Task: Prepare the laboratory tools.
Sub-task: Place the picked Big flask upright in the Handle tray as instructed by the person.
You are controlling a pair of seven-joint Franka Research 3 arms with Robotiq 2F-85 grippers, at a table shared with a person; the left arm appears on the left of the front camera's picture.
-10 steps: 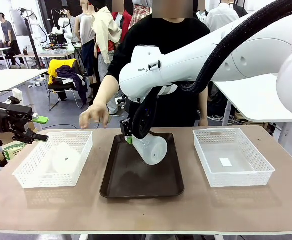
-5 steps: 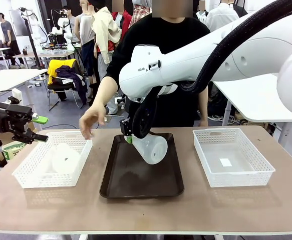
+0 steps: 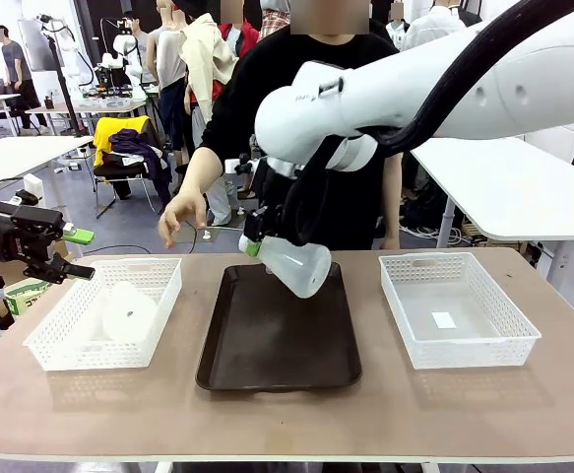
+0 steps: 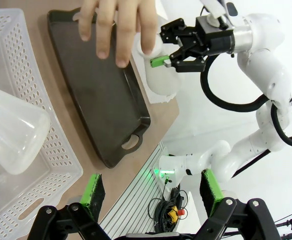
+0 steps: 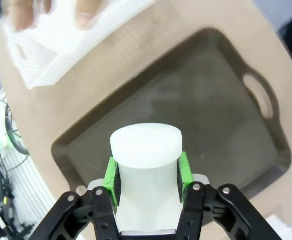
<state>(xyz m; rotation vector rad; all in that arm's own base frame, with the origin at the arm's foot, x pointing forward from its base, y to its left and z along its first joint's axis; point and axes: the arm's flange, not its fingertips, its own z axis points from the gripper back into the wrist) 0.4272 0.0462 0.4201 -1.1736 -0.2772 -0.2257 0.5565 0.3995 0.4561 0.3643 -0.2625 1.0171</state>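
My right gripper (image 3: 254,246) is shut on the neck of a frosted white flask (image 3: 298,264), which hangs tilted in the air above the dark brown tray (image 3: 277,345). In the right wrist view the green pads (image 5: 111,179) clamp the flask's neck (image 5: 144,150) over the tray (image 5: 196,95). A second flask (image 3: 129,311) lies on its side in the left white basket (image 3: 65,347). My left gripper (image 3: 58,252) hovers open off the table's left edge. Its wrist view looks down on that flask (image 4: 10,135) past its own gripper (image 4: 152,187), which holds nothing.
A person stands at the far side with one hand (image 3: 180,217) held over the gap between left basket and tray. It reaches over the tray's end in the left wrist view, hand (image 4: 115,25). A white basket (image 3: 459,307) at the right holds a small white label.
My right arm has risen and lifted the flask higher above the tray. The person's hand has shifted a little near the left basket. The left arm has not moved.
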